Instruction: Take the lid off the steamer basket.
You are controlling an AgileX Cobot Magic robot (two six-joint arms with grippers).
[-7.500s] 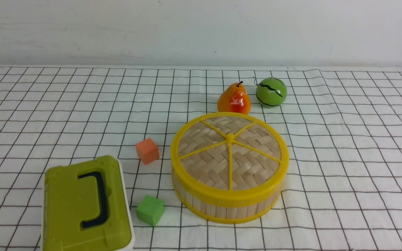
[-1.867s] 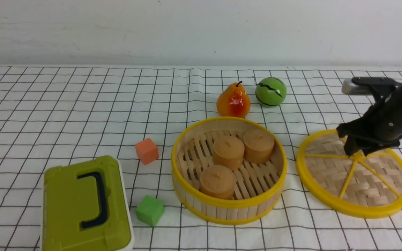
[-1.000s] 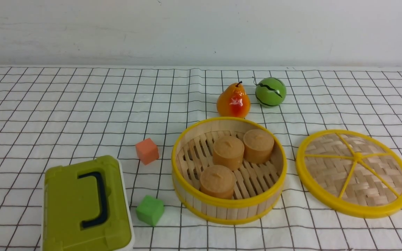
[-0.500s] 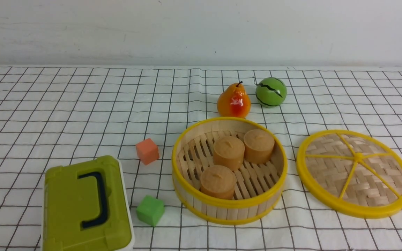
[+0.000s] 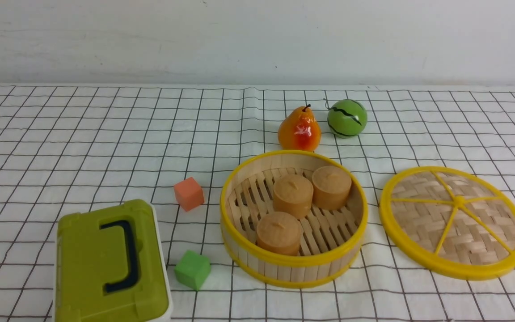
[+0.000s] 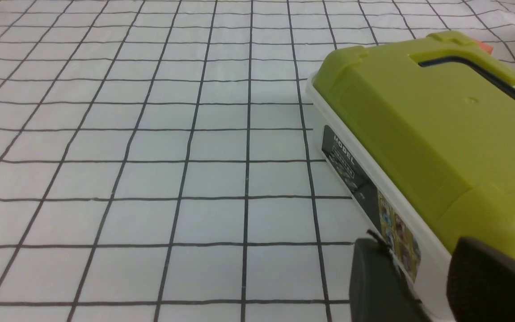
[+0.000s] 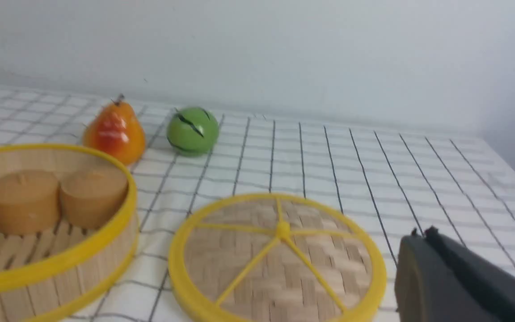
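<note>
Front view: steamer basket sat open w/ three tan buns inside, on the gridded surface. Lid lay flat on the surface, just to the right of the basket, knob up. Pear was just behind the basket, green ball behind & a bit right. Orange cube & green cube were left of it; olive box w/ dark handle further left.

L wrist view: left claw was near the olive box, tips apart, nothing between them, i.e. open.

R wrist view: right claw was closed, nothing gripped, near the lid but not on it.
</note>
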